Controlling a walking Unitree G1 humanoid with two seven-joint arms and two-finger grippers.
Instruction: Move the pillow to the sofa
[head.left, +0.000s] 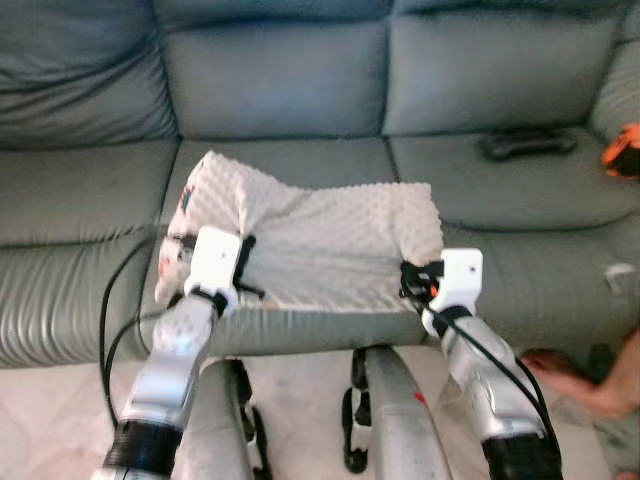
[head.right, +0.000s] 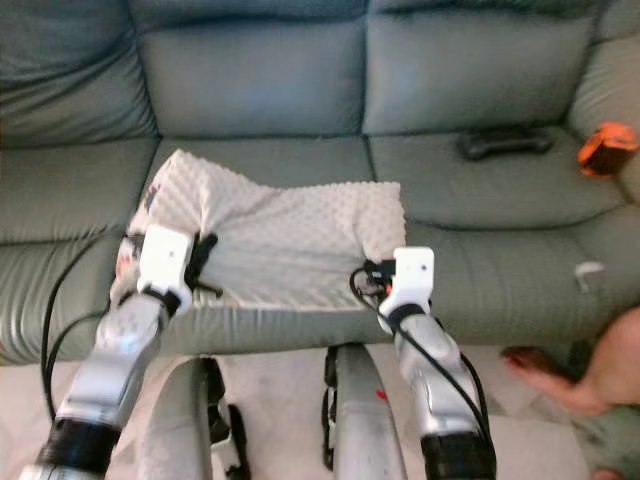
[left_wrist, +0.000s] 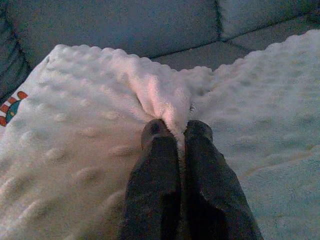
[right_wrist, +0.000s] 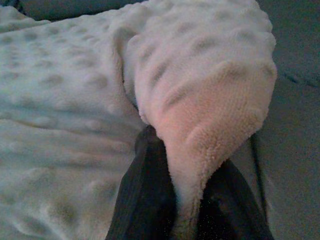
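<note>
My left gripper (left_wrist: 172, 132) is clenched on a raised fold of the pillow (head.left: 320, 240), the two black fingers (left_wrist: 155, 170) pressed almost together with a thin ridge of dotted white fleece squeezed up between them. My right gripper (right_wrist: 182, 165) does the same at the other end, its fingers closed around a fat corner that bulges over them. I judge I hold it this way because the cover is soft and loose: a pinch of fabric at each end gives two anchors, so the pillow lies on the seat held at both ends instead of from one side. From the head views, the pillow lies straight ahead of both grippers, spread across the front of the middle seat of the grey-green sofa (head.left: 90, 200), its near edge at the seat's front lip where my fingers bite. A coloured print shows on its left end. It seems to rest on the cushion already, so letting go is likely next. Further right on the seat lie a black controller (head.left: 527, 143) and an orange object (head.left: 622, 150); a person's foot (head.left: 565, 375) is on the floor at right.
</note>
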